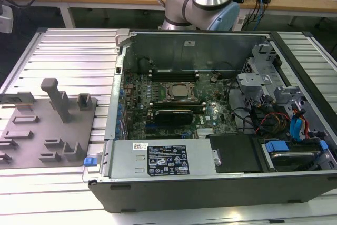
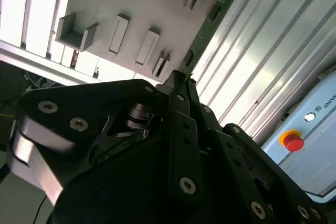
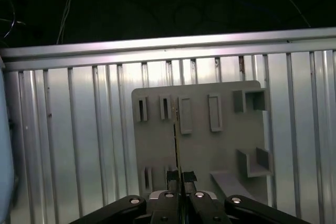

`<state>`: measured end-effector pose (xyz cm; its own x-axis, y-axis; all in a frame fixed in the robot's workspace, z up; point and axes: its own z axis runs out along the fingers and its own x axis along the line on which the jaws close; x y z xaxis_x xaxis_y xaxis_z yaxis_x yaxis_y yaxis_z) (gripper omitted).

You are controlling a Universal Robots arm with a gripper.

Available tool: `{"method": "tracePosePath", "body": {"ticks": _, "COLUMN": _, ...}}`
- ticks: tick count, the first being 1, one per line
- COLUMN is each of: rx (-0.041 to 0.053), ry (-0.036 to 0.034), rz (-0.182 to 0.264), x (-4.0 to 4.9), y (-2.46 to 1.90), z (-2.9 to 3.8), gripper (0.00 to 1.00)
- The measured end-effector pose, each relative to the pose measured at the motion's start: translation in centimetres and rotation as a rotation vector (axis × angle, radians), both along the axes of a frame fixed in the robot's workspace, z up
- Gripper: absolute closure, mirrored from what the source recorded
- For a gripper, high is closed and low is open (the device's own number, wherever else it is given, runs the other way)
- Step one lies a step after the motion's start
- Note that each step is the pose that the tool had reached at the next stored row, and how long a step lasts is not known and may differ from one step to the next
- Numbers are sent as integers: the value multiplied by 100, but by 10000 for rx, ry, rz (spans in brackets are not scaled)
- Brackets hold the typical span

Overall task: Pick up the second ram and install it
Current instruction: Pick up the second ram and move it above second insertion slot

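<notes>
Pick-up half looks done: holds the memory stick (image 2: 209,22) pinched in the closed gripper (image 3: 178,174), gripped around the middle, the rest reaching level out to both sides of the fingertips (edge-on in the first wrist view, so very thin there). Seems lifted clear of the grey holder plate (image 3: 226,145), lying well below the fingertips on the ribbed metal table (image 3: 79,145). Not yet installed, and apart from the open computer case (image 1: 189,43). Plenty of free air on either side of the fingers. Worth minding, probably, the plate's raised edges and its tall post (image 1: 55,98) underneath.
</notes>
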<state>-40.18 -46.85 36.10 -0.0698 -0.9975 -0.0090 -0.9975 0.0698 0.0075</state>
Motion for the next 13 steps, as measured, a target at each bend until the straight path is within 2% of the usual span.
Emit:
{"method": "tracePosePath", "body": {"ticks": 1, "rx": 0, "ry": 0, "rz": 0, "x": 0, "y": 3, "z": 32, "gripper": 87}}
{"method": "tracePosePath", "body": {"ticks": 2, "rx": 0, "ry": 0, "rz": -1, "x": 0, "y": 9, "z": 96, "gripper": 87}}
{"method": "tracePosePath", "body": {"ticks": 4, "rx": 0, "ry": 0, "rz": 0, "x": 0, "y": 19, "z": 183, "gripper": 87}}
{"method": "tracePosePath", "body": {"ticks": 7, "rx": 0, "ry": 0, "rz": 1, "x": 0, "y": 29, "z": 250, "gripper": 87}}
{"method": "tracePosePath", "body": {"ticks": 9, "rx": 0, "ry": -1, "rz": 20, "x": 0, "y": 42, "z": 316, "gripper": 87}}
{"method": "tracePosePath", "body": {"ticks": 10, "rx": 0, "ry": 0, "rz": 139, "x": 0, "y": 50, "z": 360, "gripper": 87}}
{"method": "tracePosePath", "body": {"ticks": 13, "rx": 0, "ry": -1, "rz": 362, "x": 0, "y": 58, "z": 427, "gripper": 87}}
